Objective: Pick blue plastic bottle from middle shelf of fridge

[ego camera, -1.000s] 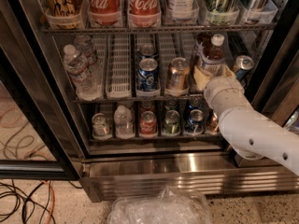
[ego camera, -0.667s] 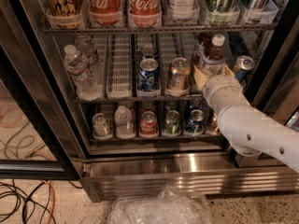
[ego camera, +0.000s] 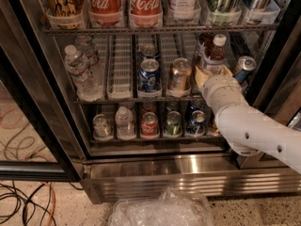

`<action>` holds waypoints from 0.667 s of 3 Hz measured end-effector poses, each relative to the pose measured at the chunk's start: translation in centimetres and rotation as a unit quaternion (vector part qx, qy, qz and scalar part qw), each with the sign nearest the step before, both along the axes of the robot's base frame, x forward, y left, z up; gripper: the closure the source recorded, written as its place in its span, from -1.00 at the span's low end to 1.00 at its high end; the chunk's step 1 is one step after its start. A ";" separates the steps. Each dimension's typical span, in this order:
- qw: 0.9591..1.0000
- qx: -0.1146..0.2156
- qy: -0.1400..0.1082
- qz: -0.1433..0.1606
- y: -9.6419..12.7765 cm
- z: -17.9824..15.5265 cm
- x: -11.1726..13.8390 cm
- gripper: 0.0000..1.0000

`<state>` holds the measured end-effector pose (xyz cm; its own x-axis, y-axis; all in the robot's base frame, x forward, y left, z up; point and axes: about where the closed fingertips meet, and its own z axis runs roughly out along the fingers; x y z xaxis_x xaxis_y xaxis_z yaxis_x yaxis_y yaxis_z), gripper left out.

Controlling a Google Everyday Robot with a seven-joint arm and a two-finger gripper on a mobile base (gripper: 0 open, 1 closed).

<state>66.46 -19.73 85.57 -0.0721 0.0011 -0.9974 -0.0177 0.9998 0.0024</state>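
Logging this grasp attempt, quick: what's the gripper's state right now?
Gripper: at the blue plastic bottle, right end of the middle shelf; partly open; whether it is closing cannot be told.

On middle shelf (ego camera: 121, 69), right end: tool (ego camera: 212, 73) before blue plastic bottle (ego camera: 214, 55).

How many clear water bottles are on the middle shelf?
2: one water bottle at front left, another directly behind it; others may be hidden. The gripper is at the blue plastic bottle on the right.
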 end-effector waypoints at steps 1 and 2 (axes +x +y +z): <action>1.000 0.000 0.000 0.000 0.0 0.0 0.0 0.99; 1.000 -0.001 -0.027 0.004 0.4 1.3 -0.2 1.00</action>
<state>66.29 -19.31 86.89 -0.0190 -0.0014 -0.9998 -0.0253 0.9997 -0.0009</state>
